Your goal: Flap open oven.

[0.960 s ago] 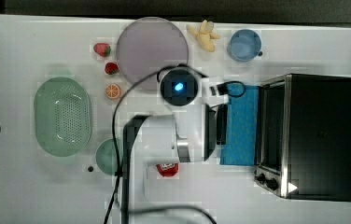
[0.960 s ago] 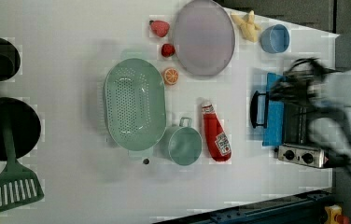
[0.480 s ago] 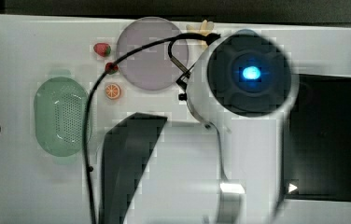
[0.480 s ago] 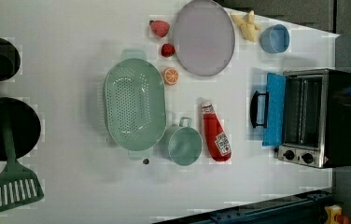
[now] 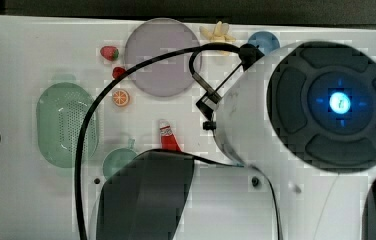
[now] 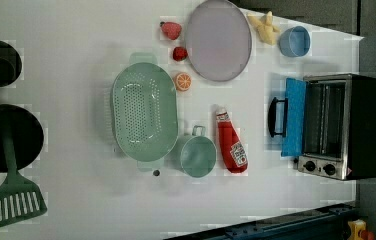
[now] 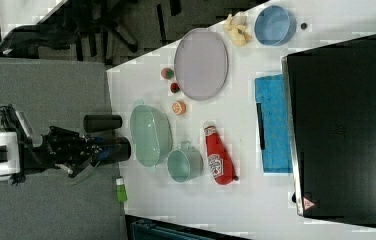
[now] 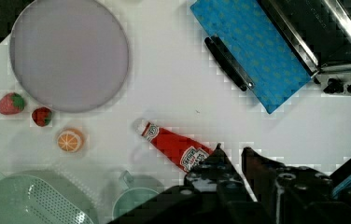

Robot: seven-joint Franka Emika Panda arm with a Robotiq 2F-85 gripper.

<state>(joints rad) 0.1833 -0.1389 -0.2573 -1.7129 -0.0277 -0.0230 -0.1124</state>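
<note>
The oven (image 6: 351,125) stands at the left view's right, with its silver front and two black knobs (image 6: 321,167). Its blue-tinted door (image 6: 294,117) lies flapped down flat on the table, the black bar handle (image 6: 272,117) pointing away from the box. In the wrist view the door (image 8: 253,51) and handle (image 8: 225,63) lie well clear of my gripper (image 8: 232,156), which hangs high above the table with its fingers close together and nothing between them. My arm's white body (image 5: 326,105) looms close in the top view and covers the oven there.
A ketchup bottle (image 6: 232,147) lies beside a teal cup (image 6: 197,155) and a green colander (image 6: 143,117). A purple plate (image 6: 218,40), strawberries (image 6: 171,30), an orange slice (image 6: 182,81), a blue bowl (image 6: 294,41) and bananas (image 6: 262,25) sit further off. A black pan (image 6: 6,137) holds a spatula.
My arm has pulled away from the oven door and risen toward the top camera, growing large there and leaving the left view. The door stays flapped down.
</note>
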